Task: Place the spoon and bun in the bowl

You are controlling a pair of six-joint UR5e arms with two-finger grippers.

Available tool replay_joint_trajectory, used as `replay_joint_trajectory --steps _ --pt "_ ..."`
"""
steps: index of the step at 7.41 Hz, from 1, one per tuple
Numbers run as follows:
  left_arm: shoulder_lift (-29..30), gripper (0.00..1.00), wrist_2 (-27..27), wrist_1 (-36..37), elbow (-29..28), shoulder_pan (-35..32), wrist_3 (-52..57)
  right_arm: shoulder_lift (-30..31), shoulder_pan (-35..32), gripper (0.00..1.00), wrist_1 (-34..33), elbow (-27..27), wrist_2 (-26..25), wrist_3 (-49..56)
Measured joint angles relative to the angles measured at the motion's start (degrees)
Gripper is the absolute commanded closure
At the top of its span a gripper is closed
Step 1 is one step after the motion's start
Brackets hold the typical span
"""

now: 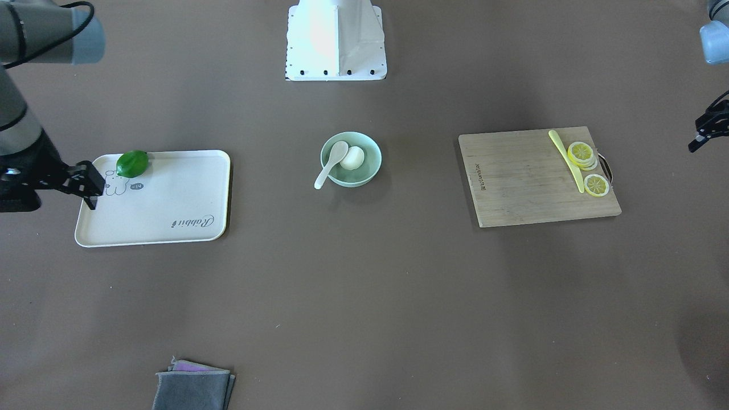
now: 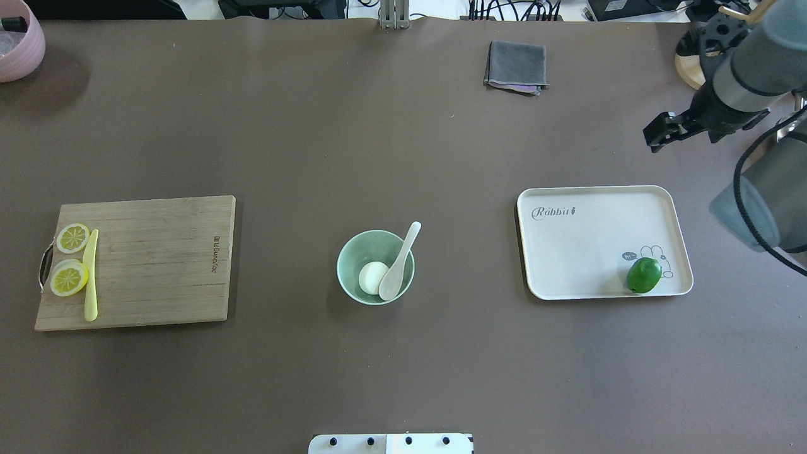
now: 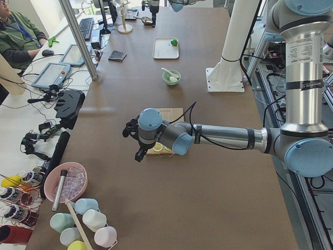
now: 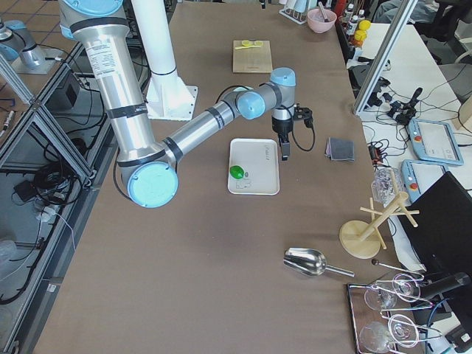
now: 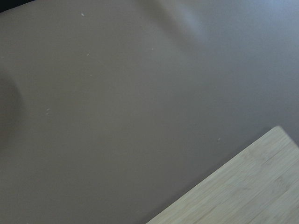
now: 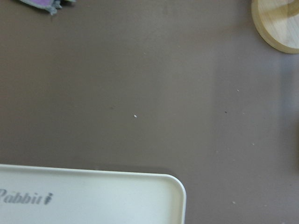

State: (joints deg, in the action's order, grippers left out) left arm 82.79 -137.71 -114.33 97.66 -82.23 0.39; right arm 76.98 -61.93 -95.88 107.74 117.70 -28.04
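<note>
This is a robotics lab rather than a kitchen. In the left side view a long brown table (image 3: 171, 208) fills the middle of the frame. A white pedestal (image 3: 225, 78) stands at its right side, and a grey-and-blue jointed arm (image 3: 229, 138) reaches across mid-frame. Loose cables (image 3: 268, 78) hang along the right edge. At the upper left a person (image 3: 15, 34) sits at a side bench behind an aluminium post (image 3: 78, 36), with a keyboard (image 3: 86, 28) and a teach pendant (image 3: 52, 75) on the bench. In the overhead view, kitchenware lies spaced apart like test props: a board (image 2: 157, 252) at left, a bowl (image 2: 359, 249) at centre and a tray (image 2: 586, 252) at right.
</note>
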Motion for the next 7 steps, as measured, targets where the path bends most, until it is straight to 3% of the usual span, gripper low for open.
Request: replay_joint_trajectory --steps 2,5,7 --pt "-0.8 0.02 0.0 6.9 0.6 -1.4 2.1 6.0 -7.9 0.0 1.2 -2.0 5.9 15.2" --pt "2.2 0.02 0.5 29.5 3.2 -2.9 14.8 13.1 -17.6 0.0 1.4 -4.9 10.9 29.0" --pt "3.2 0.02 0.1 33.6 1.3 -3.7 16.6 15.9 -22.3 0.0 1.5 -7.6 11.6 37.2"
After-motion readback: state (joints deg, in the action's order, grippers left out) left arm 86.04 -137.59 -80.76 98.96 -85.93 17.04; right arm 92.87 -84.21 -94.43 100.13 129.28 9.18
